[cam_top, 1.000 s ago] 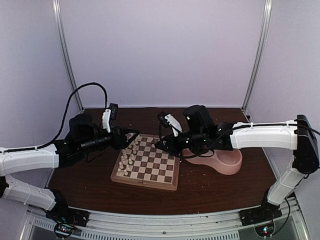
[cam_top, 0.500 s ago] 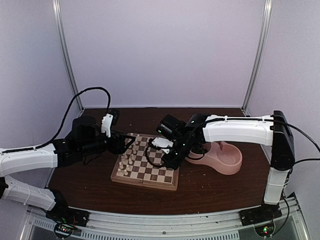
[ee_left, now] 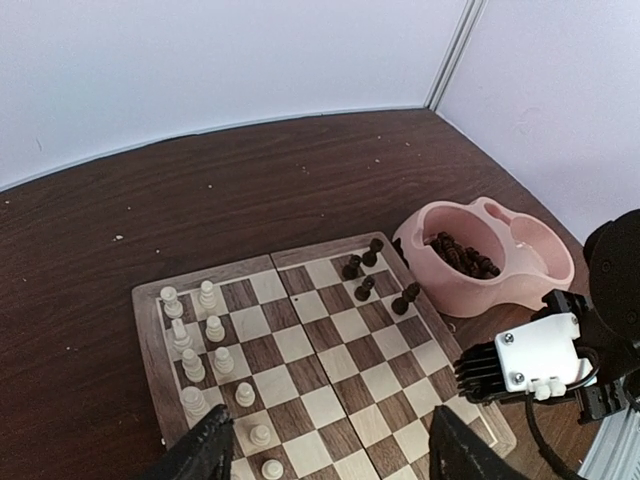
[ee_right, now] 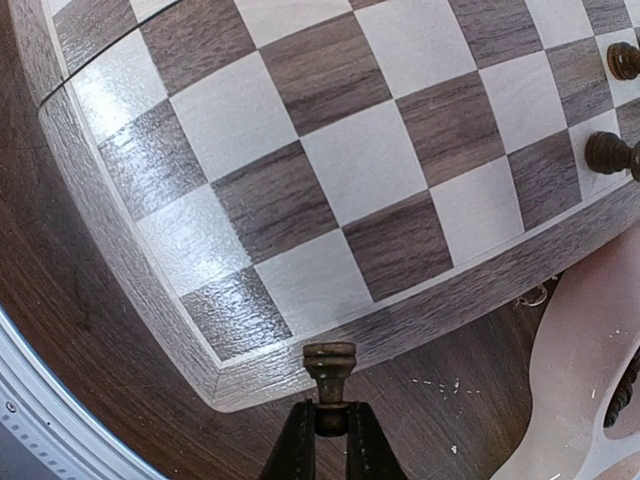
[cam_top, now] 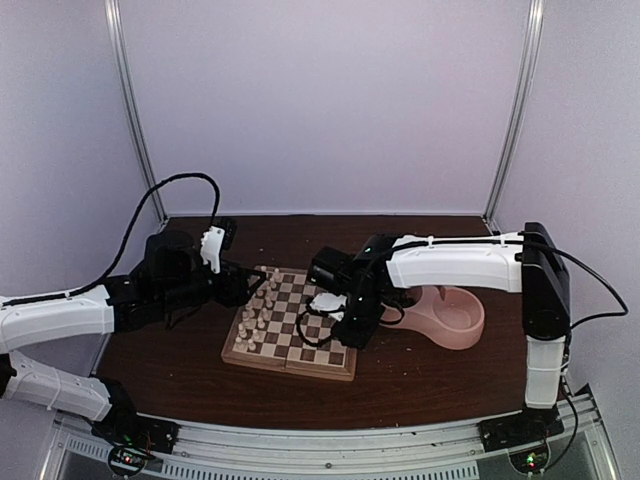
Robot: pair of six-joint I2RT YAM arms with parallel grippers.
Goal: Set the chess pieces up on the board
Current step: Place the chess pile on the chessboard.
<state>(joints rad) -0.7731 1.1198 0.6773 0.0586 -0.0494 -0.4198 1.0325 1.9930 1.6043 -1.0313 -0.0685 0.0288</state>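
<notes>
The board [cam_top: 290,368] lies mid-table. Cream chess pieces [ee_left: 215,328] stand in two columns on its left side, and a few dark ones [ee_left: 364,288] stand at its far right corner. My right gripper [ee_right: 328,415] is shut on the top of a dark brown piece [ee_right: 330,368], which hangs over the board's near right corner rim [ee_right: 130,300]; from above this gripper [cam_top: 350,335] is over that corner. My left gripper [ee_left: 330,460] is open and empty, hovering off the board's left edge [ee_left: 148,340], and in the top view it [cam_top: 245,285] is beside the cream rows.
A pink double bowl [ee_left: 500,290] sits right of the board, with several dark pieces [ee_left: 460,255] in its near cup; its wall [ee_right: 580,380] is close to my right gripper. Two dark pieces [ee_right: 608,153] stand near the board's right edge. Enclosure walls stand behind and beside the table.
My right arm moved to the board's near right corner, carrying the dark piece. The left gripper drew back slightly to the left and stayed open.
</notes>
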